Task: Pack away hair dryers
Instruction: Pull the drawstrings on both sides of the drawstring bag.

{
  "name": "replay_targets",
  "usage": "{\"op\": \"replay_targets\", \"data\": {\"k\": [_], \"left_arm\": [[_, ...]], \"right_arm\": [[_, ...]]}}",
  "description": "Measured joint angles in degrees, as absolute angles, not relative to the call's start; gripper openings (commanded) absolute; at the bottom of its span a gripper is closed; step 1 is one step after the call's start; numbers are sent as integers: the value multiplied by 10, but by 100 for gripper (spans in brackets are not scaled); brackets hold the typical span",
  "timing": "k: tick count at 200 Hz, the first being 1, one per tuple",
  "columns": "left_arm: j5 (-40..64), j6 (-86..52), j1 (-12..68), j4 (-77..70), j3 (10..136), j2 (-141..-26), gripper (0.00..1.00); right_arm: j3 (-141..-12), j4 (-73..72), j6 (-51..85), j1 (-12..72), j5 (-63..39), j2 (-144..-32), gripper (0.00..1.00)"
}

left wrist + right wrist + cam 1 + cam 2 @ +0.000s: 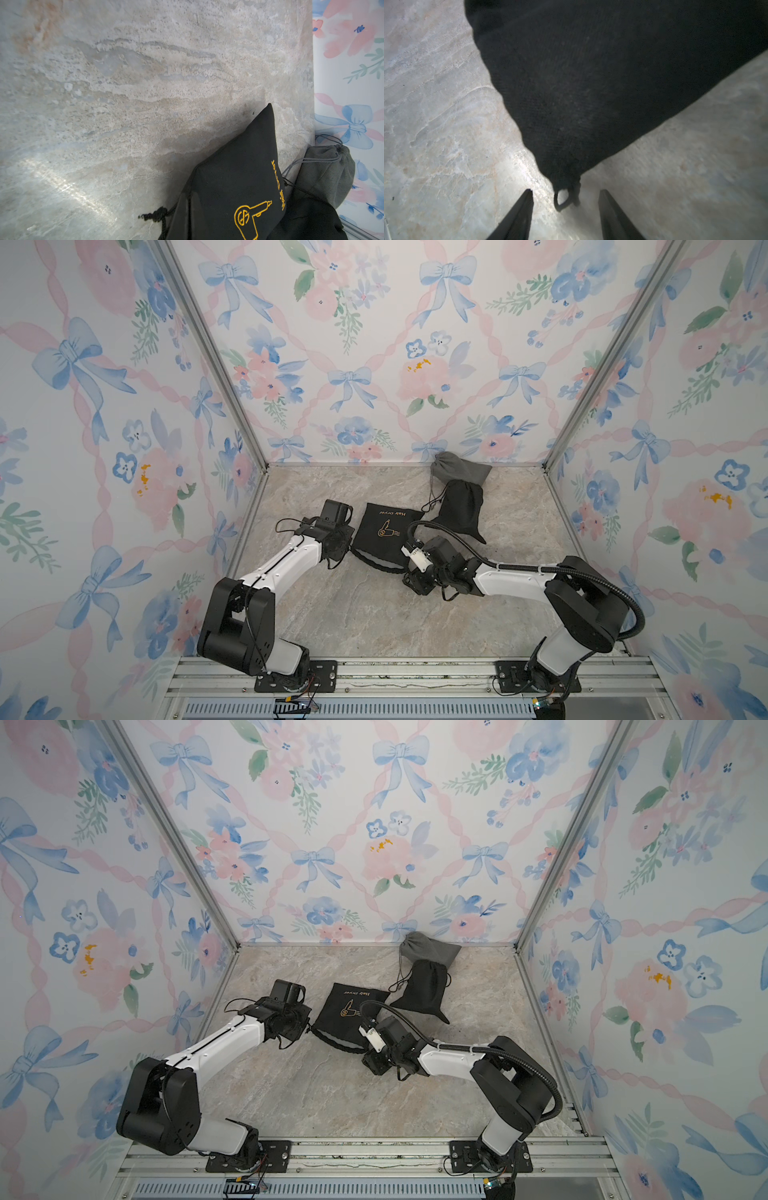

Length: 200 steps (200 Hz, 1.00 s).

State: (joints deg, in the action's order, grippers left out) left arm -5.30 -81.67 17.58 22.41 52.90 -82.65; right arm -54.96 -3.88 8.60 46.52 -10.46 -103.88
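hair dryers: we see no dryer body itself, so we cannot tell where they lie or how they look; the only dryer shape on show is a gold outline on a pouch.
printed pouch (384,531): black cloth with gold "hair dryer" lettering and the gold outline, just off the table centre towards 10 o'clock; its gathered mouth faces 6 o'clock. in the left wrist view (234,187) one corner stands up to a point.
plain black pouch (459,506): at 2 o'clock of the printed pouch, bulging, its neck drawn in.
grey pouch (459,468): at 12 o'clock of the plain black pouch, touching it and lying against the back wall (374,364).
left gripper (348,545): at the printed pouch's 8 o'clock corner, jaws closed tight; whether cloth or cord is pinched we cannot tell.
right gripper (565,192): at the printed pouch's 5 o'clock corner, jaws apart and holding nothing.
cord loop (562,199): black, hanging from the pouch corner, lying between the right fingers and touching neither.
table (374,614): marbled beige stone, with both arms reaching in from 6 o'clock.
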Motion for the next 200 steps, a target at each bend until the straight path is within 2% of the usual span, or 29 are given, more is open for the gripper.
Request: {"op": "replay_targets", "data": {"k": [38,63,91,135,170,200], "left_arm": [[-51,-817,176,224,529,-827,0],[-51,-817,176,224,530,-827,0],[-51,-817,178,224,531,-826,0],[-52,-817,179,225,531,-821,0],[-63,-805,177,229,553,-810,0],[-84,-775,163,229,578,-792,0]], "right_arm": [[-551,-39,92,461,-110,-1042,41],[-559,-37,94,461,-117,-1056,30],[-569,-36,96,459,-127,-1069,0],[-552,-44,106,442,-133,-1056,0],[-509,-34,116,416,-117,-984,0],[-508,8,116,409,-52,-891,0]]}}
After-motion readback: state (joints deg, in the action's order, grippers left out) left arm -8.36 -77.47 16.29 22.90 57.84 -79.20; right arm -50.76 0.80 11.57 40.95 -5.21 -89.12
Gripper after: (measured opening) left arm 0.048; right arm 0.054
